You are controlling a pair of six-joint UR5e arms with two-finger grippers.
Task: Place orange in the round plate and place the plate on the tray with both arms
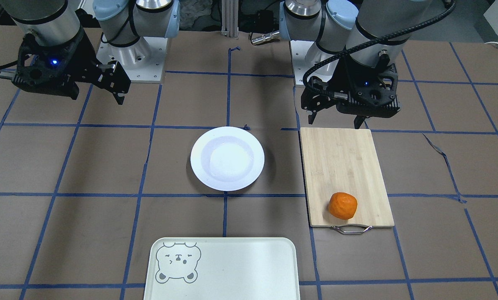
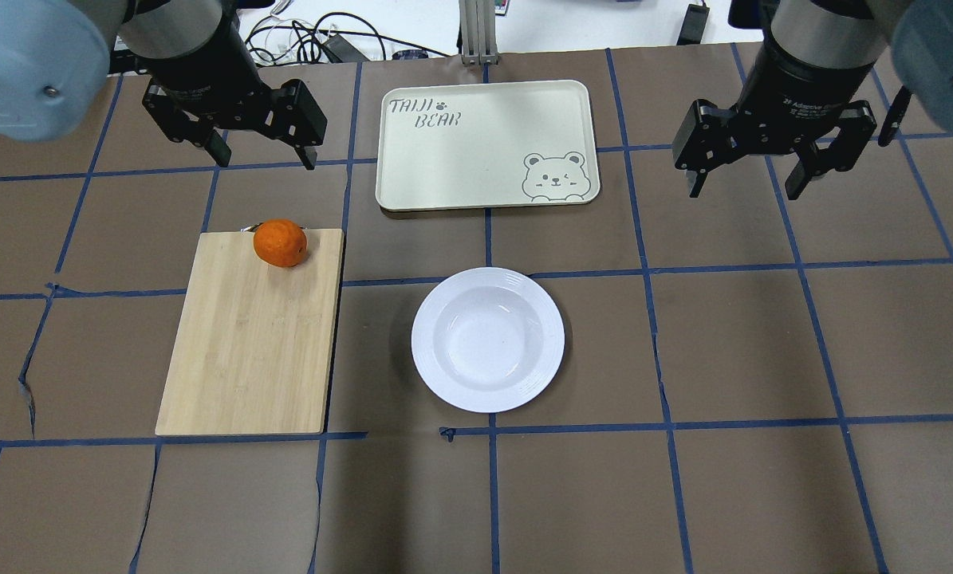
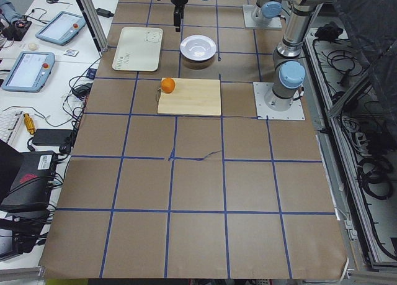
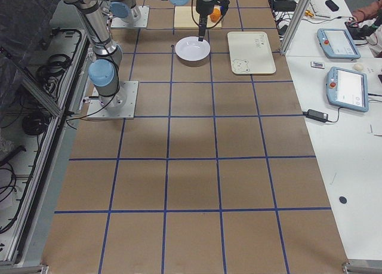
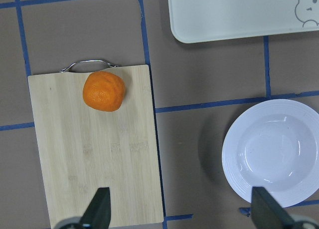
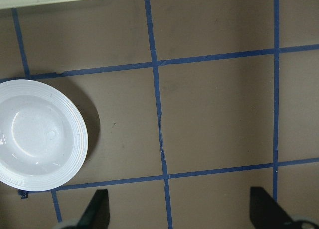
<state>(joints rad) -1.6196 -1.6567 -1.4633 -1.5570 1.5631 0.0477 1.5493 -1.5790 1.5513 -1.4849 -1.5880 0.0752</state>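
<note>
The orange (image 2: 280, 243) (image 1: 343, 205) (image 5: 103, 91) lies on a bamboo cutting board, at the end with the metal handle. Mid-table stands the white round plate (image 2: 487, 339) (image 1: 227, 158) (image 5: 273, 150) (image 6: 35, 134), with nothing in it. The pale tray (image 2: 476, 151) (image 1: 240, 271) with its bear drawing lies beyond the plate, also bare. My left gripper (image 2: 265, 155) (image 1: 335, 121) (image 5: 182, 211) hangs open, high above the board. Well to the right of the plate, my right gripper (image 2: 746, 187) (image 1: 96, 96) (image 6: 180, 211) is open above bare table. Neither holds anything.
The cutting board (image 2: 245, 351) (image 1: 340, 166) lies left of the plate, its metal handle (image 1: 351, 229) pointing away from the robot. Brown paper with blue tape lines covers the table. Tablets and cables lie on a side bench (image 3: 37, 55) past the tray.
</note>
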